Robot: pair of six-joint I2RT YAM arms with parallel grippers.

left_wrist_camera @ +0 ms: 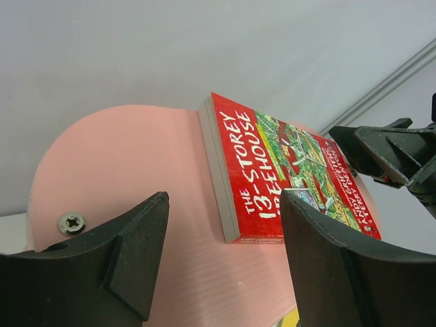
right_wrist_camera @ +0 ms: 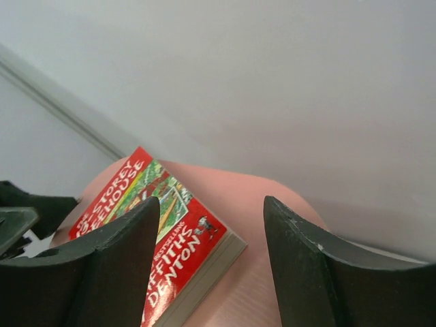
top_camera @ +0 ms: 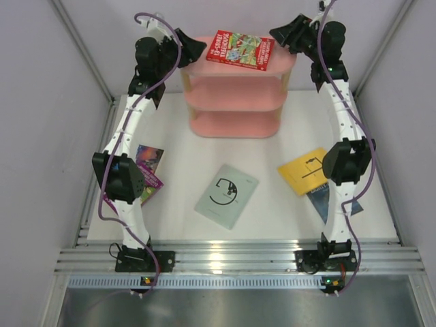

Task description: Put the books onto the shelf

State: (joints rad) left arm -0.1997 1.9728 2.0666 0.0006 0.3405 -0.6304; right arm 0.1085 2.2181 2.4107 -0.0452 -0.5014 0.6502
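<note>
Top external: red book (top_camera: 240,49) lies flat on the shelf's (top_camera: 199,68) top board. Your left tool (top_camera: 193,46) and right tool (top_camera: 281,34) flank it, jaws apart, empty. Retreat sloppily and a finger could clip the book and shove it off.

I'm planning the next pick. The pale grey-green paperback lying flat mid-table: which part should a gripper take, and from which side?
The pale grey-green paperback lies flat and skewed on the white table, nothing touching it, so only its thin edges offer a pinch. Probably take the near short edge, coming in low from the arms' side, one finger slipping underneath.
</note>
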